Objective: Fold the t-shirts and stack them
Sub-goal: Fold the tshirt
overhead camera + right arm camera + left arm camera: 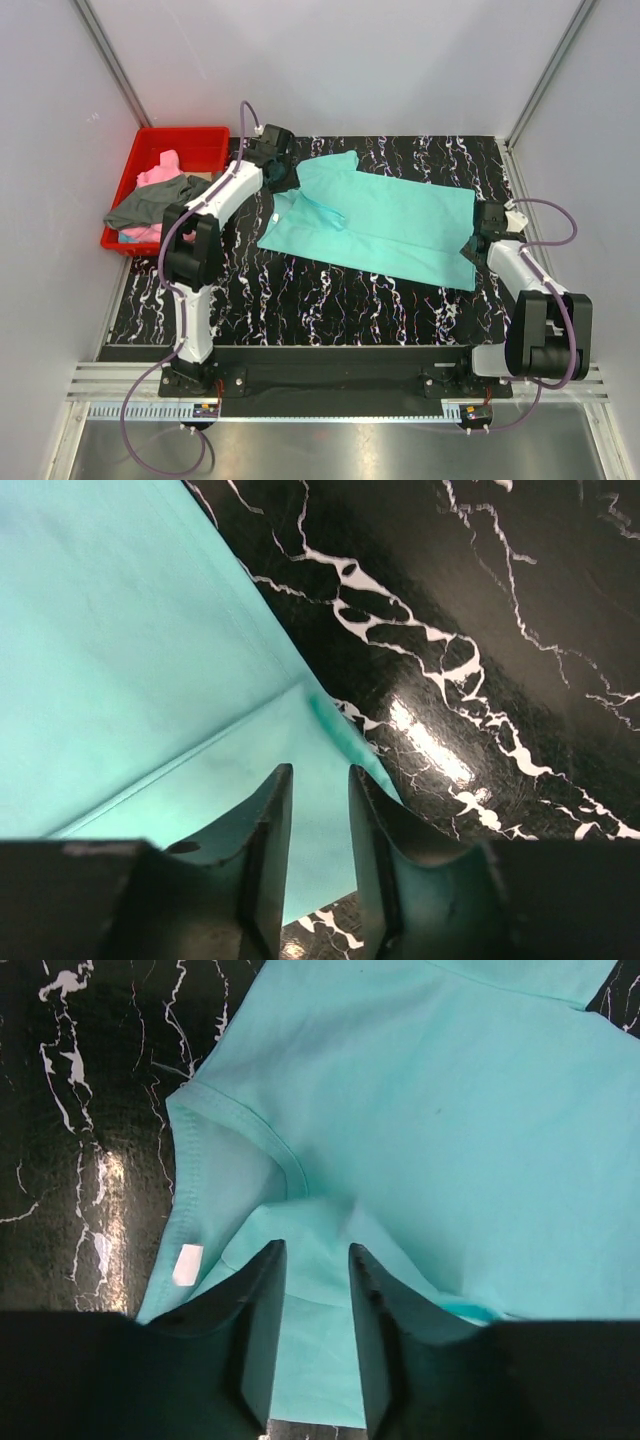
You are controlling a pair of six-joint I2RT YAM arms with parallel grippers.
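Observation:
A teal t-shirt lies spread across the black marbled table, partly folded, with a loose fold near its collar. My left gripper hovers over the collar end. In the left wrist view this gripper is open, with teal cloth in a loose fold below the gap. My right gripper is at the shirt's right hem corner. Seen from its own wrist, it is open just above the cloth, gripping nothing. A pink t-shirt and a dark grey t-shirt lie crumpled in the bin.
A red plastic bin stands at the table's far left; the grey shirt hangs over its left rim. White walls close in on the left, back and right. Bare marbled tabletop shows right of the hem.

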